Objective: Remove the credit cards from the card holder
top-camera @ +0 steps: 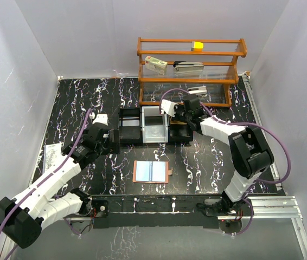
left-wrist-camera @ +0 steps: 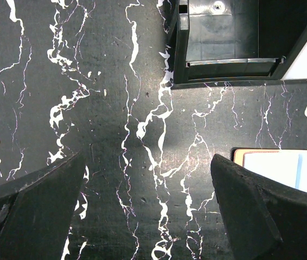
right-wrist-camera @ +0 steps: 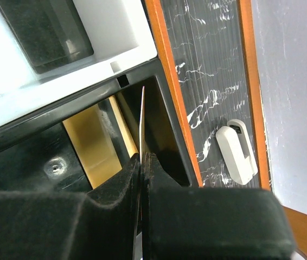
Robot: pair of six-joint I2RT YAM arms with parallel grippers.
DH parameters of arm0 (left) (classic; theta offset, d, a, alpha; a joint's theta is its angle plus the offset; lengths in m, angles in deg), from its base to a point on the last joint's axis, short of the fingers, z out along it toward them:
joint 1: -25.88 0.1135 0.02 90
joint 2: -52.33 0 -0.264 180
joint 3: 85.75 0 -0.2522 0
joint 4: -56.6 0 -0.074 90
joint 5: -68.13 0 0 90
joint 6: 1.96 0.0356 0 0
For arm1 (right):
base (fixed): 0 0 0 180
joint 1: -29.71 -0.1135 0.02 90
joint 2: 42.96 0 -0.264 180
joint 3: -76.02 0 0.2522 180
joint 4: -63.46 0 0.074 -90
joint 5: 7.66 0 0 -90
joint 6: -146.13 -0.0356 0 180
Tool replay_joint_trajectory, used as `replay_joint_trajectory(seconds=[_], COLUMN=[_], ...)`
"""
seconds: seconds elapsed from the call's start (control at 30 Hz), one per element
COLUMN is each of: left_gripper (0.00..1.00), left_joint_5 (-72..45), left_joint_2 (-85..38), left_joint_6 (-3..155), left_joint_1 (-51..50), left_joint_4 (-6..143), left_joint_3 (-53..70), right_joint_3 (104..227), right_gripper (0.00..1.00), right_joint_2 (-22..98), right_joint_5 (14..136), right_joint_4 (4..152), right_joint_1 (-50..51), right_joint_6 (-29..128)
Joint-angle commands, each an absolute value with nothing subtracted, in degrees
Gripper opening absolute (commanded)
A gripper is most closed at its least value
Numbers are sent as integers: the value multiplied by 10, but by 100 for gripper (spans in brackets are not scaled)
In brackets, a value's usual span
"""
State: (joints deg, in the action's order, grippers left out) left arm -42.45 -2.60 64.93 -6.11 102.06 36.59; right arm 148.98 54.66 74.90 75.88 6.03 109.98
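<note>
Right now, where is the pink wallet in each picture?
Top view: the wallet lies open, low in the middle.
Left wrist: the wallet peeks in at the right edge.
Right wrist: not in it.
Shared landmark: the black tray, seen in all three.

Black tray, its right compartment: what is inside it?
A yellow-orange card lies inside; the right gripper holds a second card edge-on there. The gripper hides the rest.

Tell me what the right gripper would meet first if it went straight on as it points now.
Probably the black tray: the right gripper, shut on a thin card, points into its end compartment, where a yellow card lies. Depth is unclear.
</note>
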Motion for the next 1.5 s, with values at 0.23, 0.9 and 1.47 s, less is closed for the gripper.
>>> replay_joint_trajectory(seconds=[0.23,0.9,1.47], left_gripper=[99,99,99], left_joint_5=[-431,-430,-425], left_joint_2=[-27,-33,-34], left_joint_6=[655,655,656], left_joint_1=[-59,-59,-59], left_joint_4=[1017,1018,1017], left_joint_3=[366,365,365], right_joint_3=[1506,1533,1537], right_gripper=[0,13,41], right_joint_2=[585,629,619], right_joint_5=[755,744,741], right_joint_4=[660,736,757], right_joint_1=[56,57,66], right_joint_6=[1142,1137,1111])
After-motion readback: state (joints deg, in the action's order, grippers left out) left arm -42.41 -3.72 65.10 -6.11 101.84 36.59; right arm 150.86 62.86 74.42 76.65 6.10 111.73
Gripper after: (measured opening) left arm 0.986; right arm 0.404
